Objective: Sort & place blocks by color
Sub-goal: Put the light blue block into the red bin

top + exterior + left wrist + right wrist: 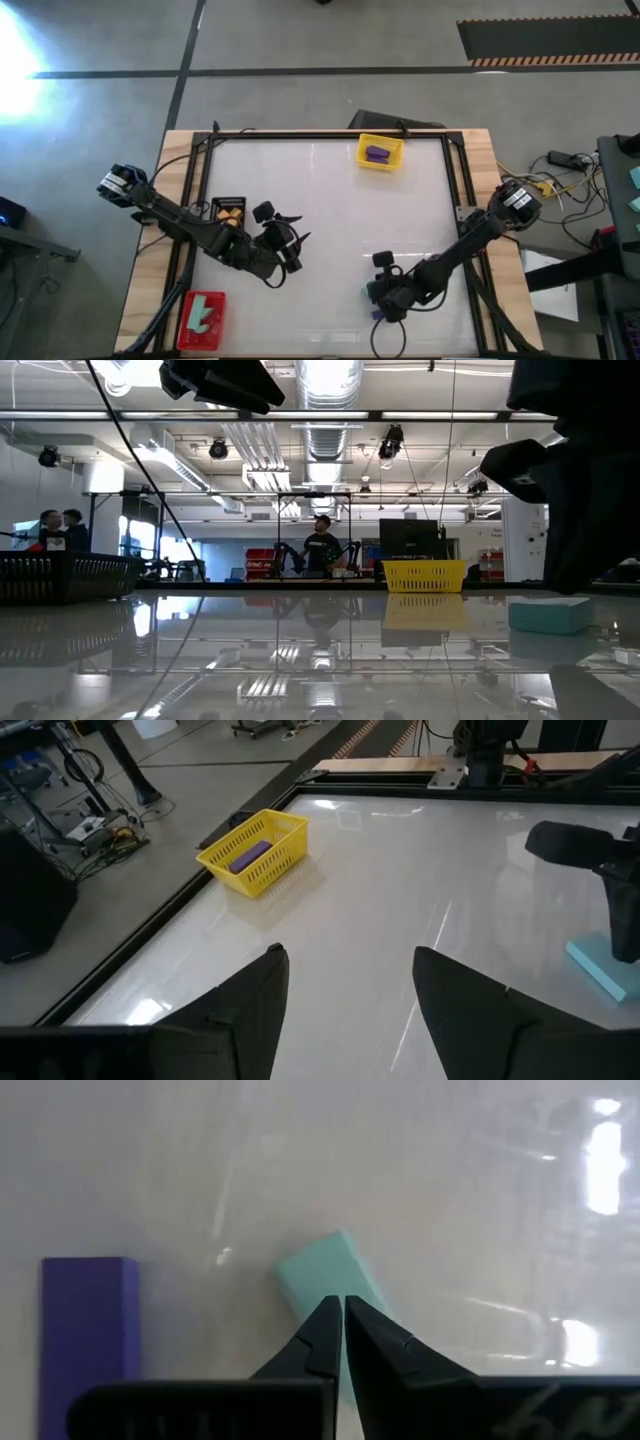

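I'm seeing my right gripper (343,1312) pinching fully together, empty, above a pale mint-teal bar (330,1275) lying flat on the white table (330,220), a purple bar (88,1330) near it; the left gripper (350,1010) is hanging half open.

Around my glossy white table (330,230) lies grey concrete floor (300,35) with dark seams; beyond, bright ceiling strip lights (325,380) and silver ducts (325,440).
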Robot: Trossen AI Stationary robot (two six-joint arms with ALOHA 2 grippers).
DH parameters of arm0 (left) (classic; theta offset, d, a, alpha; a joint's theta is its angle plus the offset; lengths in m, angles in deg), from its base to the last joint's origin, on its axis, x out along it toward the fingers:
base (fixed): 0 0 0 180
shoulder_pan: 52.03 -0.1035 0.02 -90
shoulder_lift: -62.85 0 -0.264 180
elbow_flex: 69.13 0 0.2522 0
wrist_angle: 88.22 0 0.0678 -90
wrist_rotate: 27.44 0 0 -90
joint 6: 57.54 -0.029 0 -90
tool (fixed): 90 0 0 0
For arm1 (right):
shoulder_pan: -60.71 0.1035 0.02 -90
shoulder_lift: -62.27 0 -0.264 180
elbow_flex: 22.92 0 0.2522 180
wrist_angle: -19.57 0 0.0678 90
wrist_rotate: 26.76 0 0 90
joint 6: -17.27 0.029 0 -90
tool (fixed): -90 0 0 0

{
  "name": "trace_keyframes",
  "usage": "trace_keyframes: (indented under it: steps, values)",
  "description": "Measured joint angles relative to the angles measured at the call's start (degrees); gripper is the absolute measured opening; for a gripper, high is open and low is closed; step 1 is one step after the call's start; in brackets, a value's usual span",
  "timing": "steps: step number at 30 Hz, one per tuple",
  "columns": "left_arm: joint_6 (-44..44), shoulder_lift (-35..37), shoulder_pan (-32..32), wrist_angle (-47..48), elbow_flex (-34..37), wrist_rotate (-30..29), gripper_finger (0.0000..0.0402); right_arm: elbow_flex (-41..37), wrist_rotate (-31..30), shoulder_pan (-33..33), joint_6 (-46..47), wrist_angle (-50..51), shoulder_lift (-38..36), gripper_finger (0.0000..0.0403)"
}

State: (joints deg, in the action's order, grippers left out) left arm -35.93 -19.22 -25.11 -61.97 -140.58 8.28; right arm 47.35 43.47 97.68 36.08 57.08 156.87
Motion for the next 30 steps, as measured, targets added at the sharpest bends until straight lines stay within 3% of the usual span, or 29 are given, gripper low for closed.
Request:
trace_keyframes:
  steps: [6,16,21,26,30]
  values:
    - [-0.02,0.0,-0.28,0.0,0.0,0.0,0.0199,0.02,5.94,-1.45,0.07,-0.15,-0.39,0.0042]
    - [-0.13,0.0,-0.33,0.0,0.0,0.0,0.0199,0.02,6.48,-3.24,-2.55,-0.2,-0.39,0.0184]
    - [-1.03,0.0,-0.33,-0.04,0.0,0.0,0.0199,-0.01,6.47,-3.45,-3.74,-0.27,-0.3,0.0236]
    - [-1.03,0.0,-0.33,-0.07,0.0,0.0,0.0199,-0.32,6.39,-3.62,-3.91,-0.45,1.27,0.0259]
    - [-1.03,0.0,-0.33,-0.21,0.01,0.0,0.0199,-0.37,6.29,-3.62,-5.54,-1.08,2.58,0.0248]
